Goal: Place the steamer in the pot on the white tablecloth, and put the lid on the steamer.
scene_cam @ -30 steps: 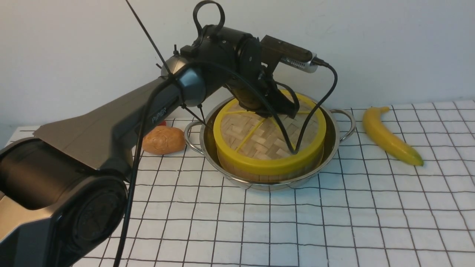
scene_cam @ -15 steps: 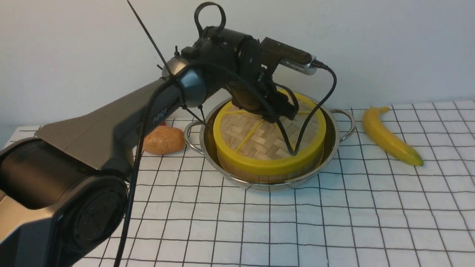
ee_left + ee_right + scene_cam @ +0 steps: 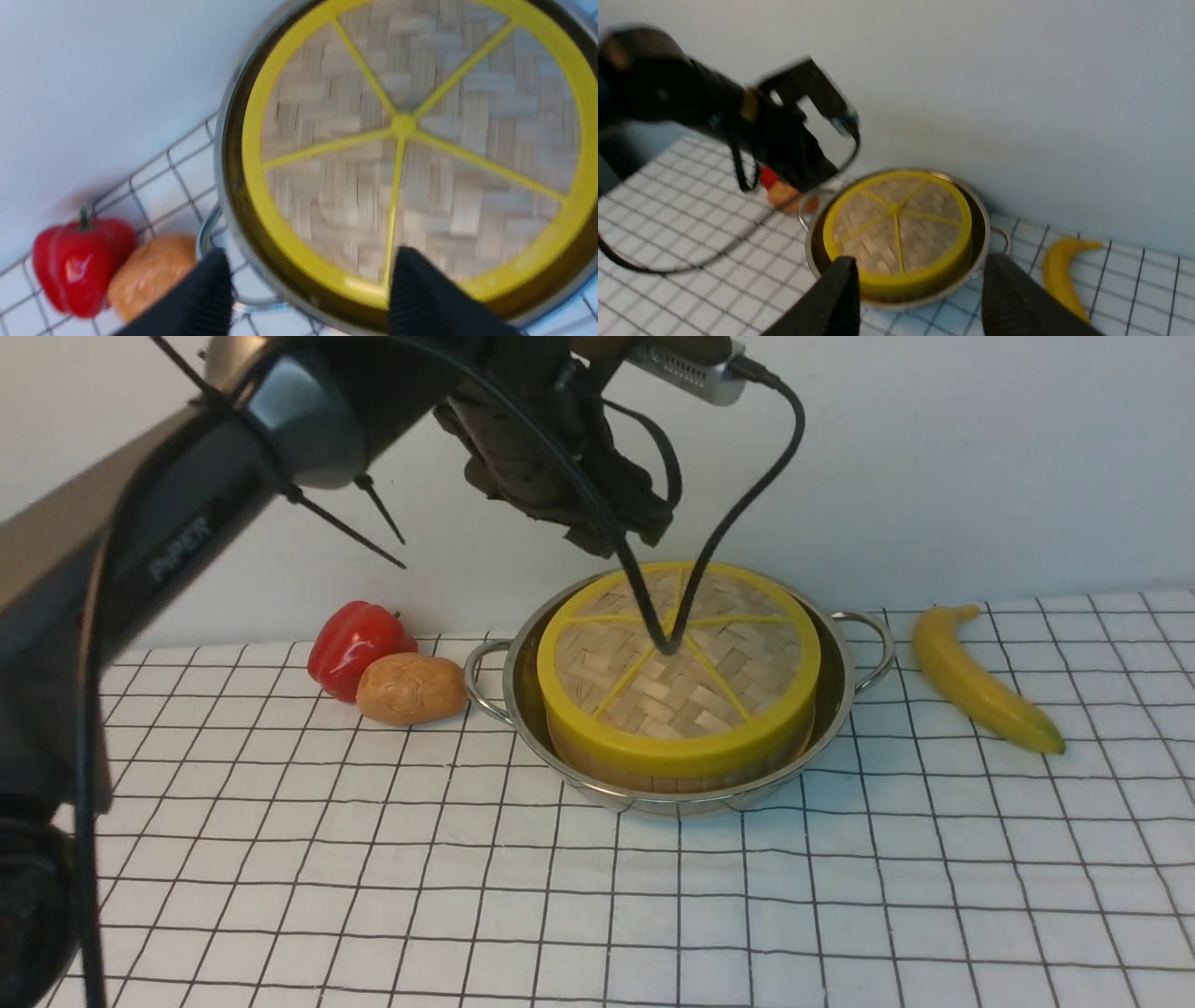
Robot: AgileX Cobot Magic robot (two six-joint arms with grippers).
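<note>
The steel pot (image 3: 840, 695) stands on the white tablecloth (image 3: 840, 896) with the steamer (image 3: 653, 773) inside it. The woven lid (image 3: 677, 658) lies flat on the steamer. My left gripper (image 3: 625, 532) hangs open well above the lid's far side, holding nothing. In the left wrist view its fingers (image 3: 420, 294) stand apart on either side of the lid's (image 3: 406, 126) near rim. My right gripper (image 3: 920, 284) does not show in the front view. Its own view shows it open and empty, high over the cloth, with the pot (image 3: 981, 219) and lid (image 3: 896, 224) ahead of it.
A red pepper (image 3: 355, 635) and a potato (image 3: 411, 689) lie left of the pot, close to its handle (image 3: 481, 677). A banana (image 3: 980, 681) lies to its right. A wall runs behind the table. The left arm's cable (image 3: 719, 532) dangles over the lid.
My left gripper has lifted off the lid's middle and risen well above it as the arm swung up. The lid stays on the steamer. The pepper now shows.
</note>
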